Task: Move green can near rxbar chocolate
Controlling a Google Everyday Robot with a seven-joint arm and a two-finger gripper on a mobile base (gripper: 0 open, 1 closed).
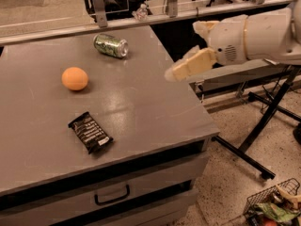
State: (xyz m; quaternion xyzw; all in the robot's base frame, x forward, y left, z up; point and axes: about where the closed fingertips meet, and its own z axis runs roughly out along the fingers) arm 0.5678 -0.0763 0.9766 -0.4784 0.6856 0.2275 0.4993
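The green can (pixel 111 45) lies on its side at the back of the grey table (pixel 141 102), its silver end facing right. The rxbar chocolate (pixel 90 132), a flat black wrapper with white lettering, lies near the table's front left, well apart from the can. My gripper (pixel 173 74) reaches in from the right on a white arm (pixel 254 36), above the table's right edge. It is to the right of the can and a little nearer, apart from it, and holds nothing.
An orange ball (pixel 75 78) sits between can and bar, on the left. A metal rail (pixel 141 18) runs behind the table. A black stand leg (pixel 263 126) and a wire basket (pixel 275 206) are on the floor at right. Drawers front the table.
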